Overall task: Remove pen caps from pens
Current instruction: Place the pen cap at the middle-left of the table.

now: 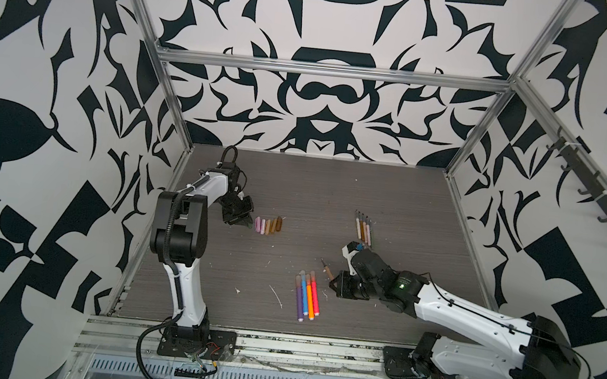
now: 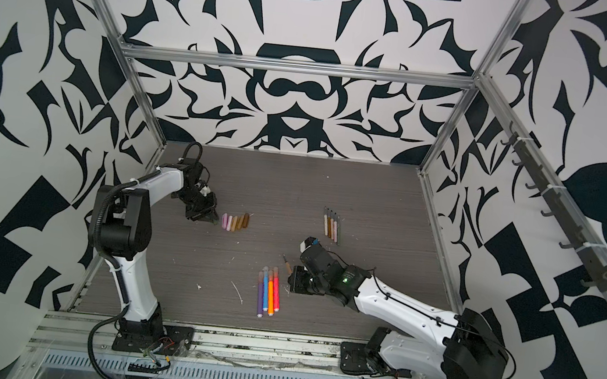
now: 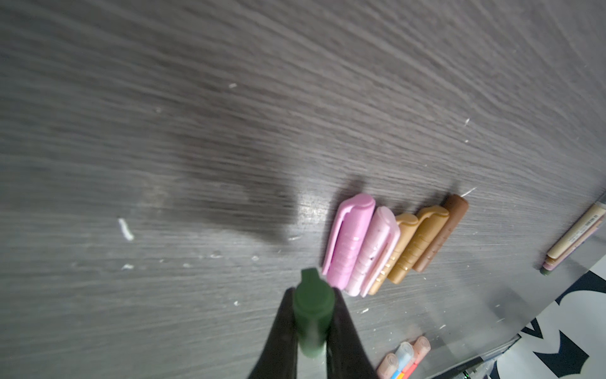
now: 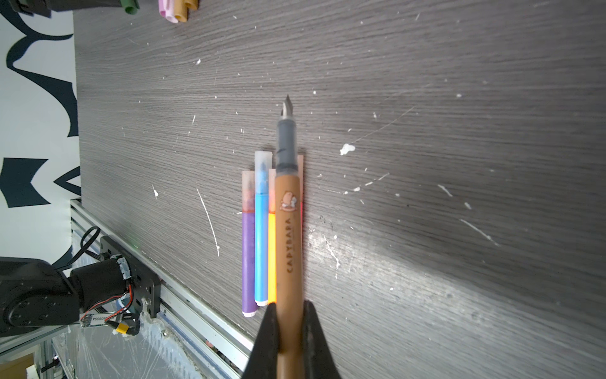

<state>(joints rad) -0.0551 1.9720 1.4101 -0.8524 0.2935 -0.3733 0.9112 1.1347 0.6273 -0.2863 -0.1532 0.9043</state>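
**Both hands clenched: one on a cap, one on a bare-nibbed pen**

In a top view, the left hand (image 1: 243, 225) sits at about 9 o'clock on the dark surface (image 1: 295, 182). It is clenched on an olive cap (image 3: 313, 311). Just at the cap's 3 o'clock, five loose caps (image 1: 269, 226) lie in a tight row: two pink, two tan, one brown.

The right hand (image 4: 289, 305), at about 5 o'clock, grasps a tan pen (image 4: 288, 236) by its barrel. The pen is uncapped, with its nib pointing to 11 o'clock. It is near the 1 o'clock side of four bright pens (image 1: 307, 294), which lie side by side with their translucent caps on.

Four thin pens (image 1: 364, 229) lie at 2 o'clock, dark tips bare.
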